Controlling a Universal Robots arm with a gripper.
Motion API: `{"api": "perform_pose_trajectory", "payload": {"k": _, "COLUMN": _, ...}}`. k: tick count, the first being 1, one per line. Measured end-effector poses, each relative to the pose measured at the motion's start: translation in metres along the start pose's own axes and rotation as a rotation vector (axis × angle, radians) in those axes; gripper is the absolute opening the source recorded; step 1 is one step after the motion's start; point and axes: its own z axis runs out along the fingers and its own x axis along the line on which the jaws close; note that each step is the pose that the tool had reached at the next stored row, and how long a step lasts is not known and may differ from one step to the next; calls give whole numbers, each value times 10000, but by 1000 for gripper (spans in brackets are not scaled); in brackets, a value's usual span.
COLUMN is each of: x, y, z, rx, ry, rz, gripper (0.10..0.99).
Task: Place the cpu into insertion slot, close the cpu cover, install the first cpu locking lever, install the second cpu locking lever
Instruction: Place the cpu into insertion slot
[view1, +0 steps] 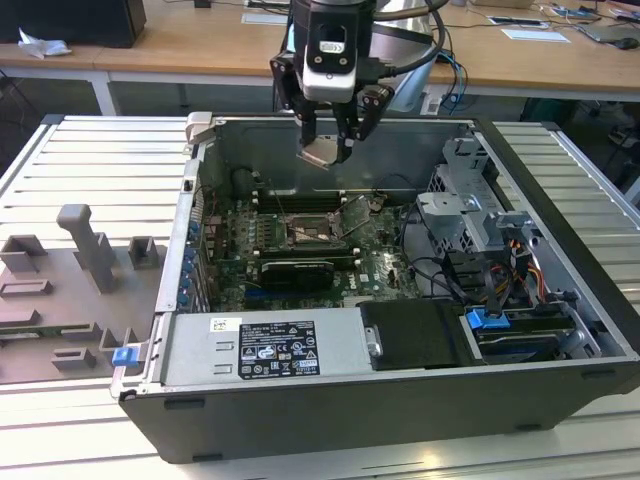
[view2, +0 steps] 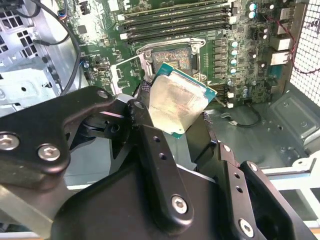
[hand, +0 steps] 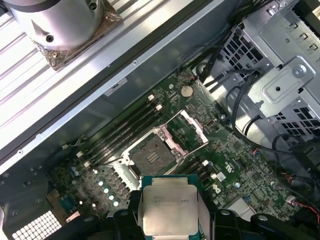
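HELD OVER THE SOCKET: A thin, square cpu, silvery-grey on its face and green at the edges, hangs clamped by two opposite edges in the black pincer. The jaws are closed only to the chip's width (a hold that leaves face and underside free, likely so it can go down flat). In the exterior view the small, square, dark insertion slot sits well apart from the chip at about its six o'clock, and it is bare. The silvery hinged cpu cover is swung up at the slot's two o'clock, which leaves the way in clear. Around them lie the green motherboard and the open black computer case on a ribbed grey worktop. The chip's underside is hidden. The socket's contacts are too fine to make out, and both wrist views cut off the pincer's body.
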Motion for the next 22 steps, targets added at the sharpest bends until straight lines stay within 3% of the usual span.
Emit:
{"api": "perform_pose_trajectory", "payload": {"k": 7, "x": 0, "y": -2, "z": 20, "rx": -14, "ry": -62, "rz": 697, "gripper": 533}}
{"api": "perform_pose_trajectory", "payload": {"k": 15, "x": -1, "y": -6, "z": 61, "rx": -36, "ry": -181, "rz": 1995, "gripper": 533}}
{"api": "perform_pose_trajectory", "payload": {"k": 22, "x": -1, "y": -7, "z": 79, "rx": -49, "ry": -237, "rz": 2626, "gripper": 533}}
